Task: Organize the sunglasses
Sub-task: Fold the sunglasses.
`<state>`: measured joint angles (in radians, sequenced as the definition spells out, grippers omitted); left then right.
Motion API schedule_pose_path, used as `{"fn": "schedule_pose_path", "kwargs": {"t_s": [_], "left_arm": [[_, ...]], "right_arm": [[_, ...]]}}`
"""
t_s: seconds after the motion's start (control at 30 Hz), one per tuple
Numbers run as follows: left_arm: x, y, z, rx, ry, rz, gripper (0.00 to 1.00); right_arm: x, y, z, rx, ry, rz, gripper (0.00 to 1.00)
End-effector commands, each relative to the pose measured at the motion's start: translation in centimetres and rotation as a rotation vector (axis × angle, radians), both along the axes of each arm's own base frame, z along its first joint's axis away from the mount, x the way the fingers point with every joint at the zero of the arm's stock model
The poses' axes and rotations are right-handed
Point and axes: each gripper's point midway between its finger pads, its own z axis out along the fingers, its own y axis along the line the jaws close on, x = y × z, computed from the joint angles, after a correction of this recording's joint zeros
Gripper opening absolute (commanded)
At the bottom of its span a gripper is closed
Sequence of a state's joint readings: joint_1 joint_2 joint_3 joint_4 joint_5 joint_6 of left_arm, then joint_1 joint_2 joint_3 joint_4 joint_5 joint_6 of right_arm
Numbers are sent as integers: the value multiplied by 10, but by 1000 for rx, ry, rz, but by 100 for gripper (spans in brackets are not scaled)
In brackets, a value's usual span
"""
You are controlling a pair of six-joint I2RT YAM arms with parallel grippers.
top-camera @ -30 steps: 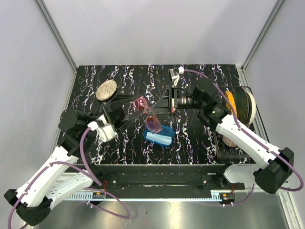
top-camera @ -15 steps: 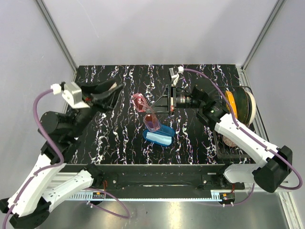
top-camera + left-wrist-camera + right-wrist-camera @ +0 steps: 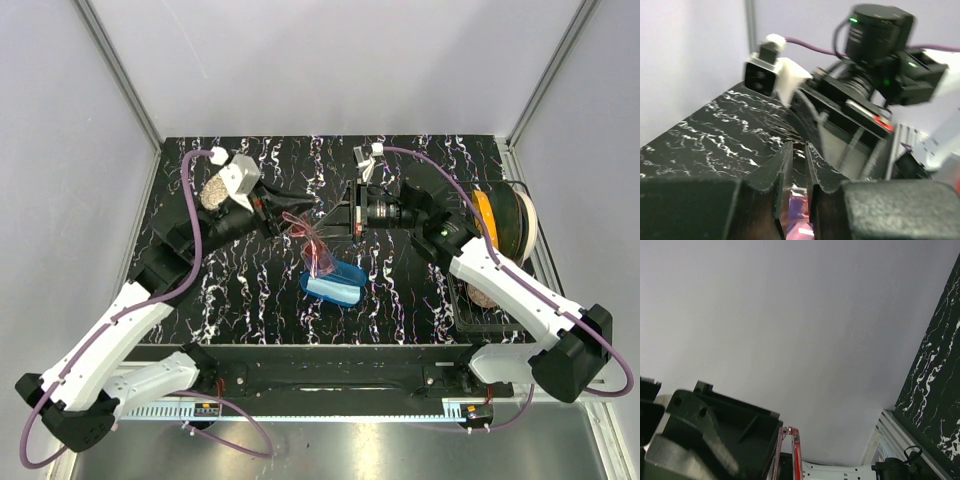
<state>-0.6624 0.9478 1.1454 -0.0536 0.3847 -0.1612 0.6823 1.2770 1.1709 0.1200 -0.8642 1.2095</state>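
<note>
Sunglasses (image 3: pixel 316 252) aren't in the open blue case (image 3: pixel 352 273) yet, hanging just above it, right pincer (image 3: pixel 332 218) clamped on them, left pincer (image 3: pixel 290 213) almost together, grip unclear.

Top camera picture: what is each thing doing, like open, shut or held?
Thin red-framed pink sunglasses: held up, lower end over the case.
Glossy blue oval case: open.
Light blue cloth: lying in the case, it seems.
Right gripper: shut on the sunglasses' thin arm.
Left gripper: nearly closed beside the sunglasses; grip unclear.
</note>
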Motion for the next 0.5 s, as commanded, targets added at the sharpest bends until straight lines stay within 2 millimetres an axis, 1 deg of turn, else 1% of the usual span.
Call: {"fn": "schedule_pose_path", "kwargs": {"t_s": [0.0,0.03,0.07,0.13,0.17,0.2,0.23,0.27,0.3,0.33,0.37,0.4,0.43,0.47], "left_arm": [[-50,-5,13,-19,-120,-227,20],[-50,-5,11,-20,-120,-225,23],[-48,-5,4,-16,-109,-218,23],[-46,0,6,-32,-112,-178,24],[-35,6,8,-46,-106,-104,25],[-29,13,9,-51,-94,-45,26],[-22,23,19,-75,-85,32,26],[5,47,22,-123,-20,240,26],[15,67,14,-125,51,365,26],[33,106,20,-187,101,604,16],[32,117,17,-218,146,656,10],[25,128,18,-232,149,681,8],[22,129,15,-239,157,674,5],[13,129,17,-253,150,636,4]], "right_arm": [[1,-3,39,75,-111,-29,0],[1,-3,38,72,-109,-30,0],[1,-3,39,73,-110,-32,0],[3,-2,36,69,-101,-39,0],[4,-1,33,63,-95,-41,0],[8,0,28,53,-85,-53,0],[10,1,25,44,-77,-59,0],[12,1,21,33,-64,-68,0],[19,2,16,25,-53,-94,0],[24,2,12,13,-40,-115,0],[28,3,6,1,-23,-135,0],[37,3,3,-4,-17,-178,0],[43,2,0,-14,-9,-201,0],[51,3,-4,-24,-3,-238,0]]}}
